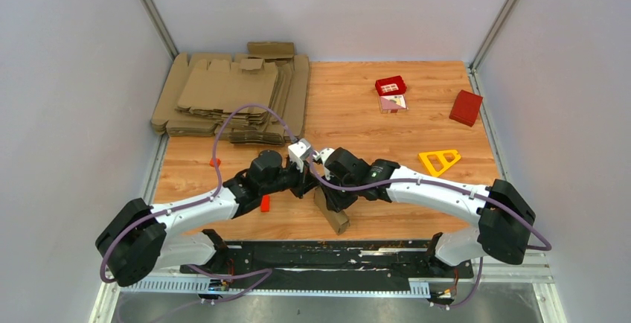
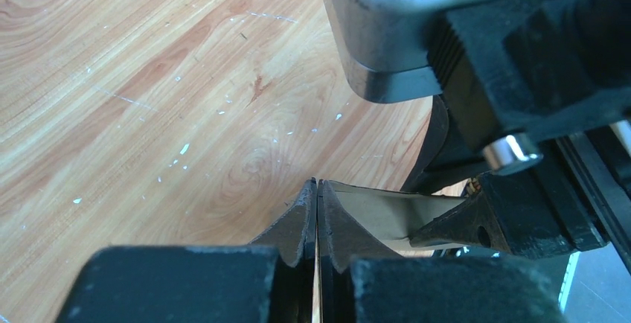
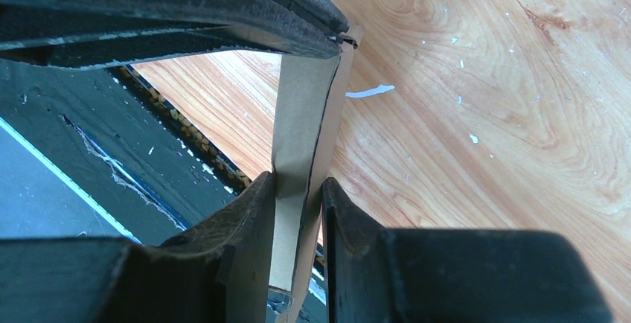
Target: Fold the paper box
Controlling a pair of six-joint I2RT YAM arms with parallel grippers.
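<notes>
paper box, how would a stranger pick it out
On the wooden table, look at the middle of the near half. The paper box is the small brown cardboard piece pinched in the right gripper, not the big flat pile at far left.

Both arms bend inward, wrists close together, left hand [image 2: 317,186] pinched tight, right hand [image 3: 299,183] slightly parted.

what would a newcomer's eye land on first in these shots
The two arms meet over the near middle of the table, with the left gripper pinched shut and the right gripper slightly open, holding the small paper box between them. After that, the big pile of flat cardboard blanks in the far left corner and the red box near the far right edge stand out.
</notes>
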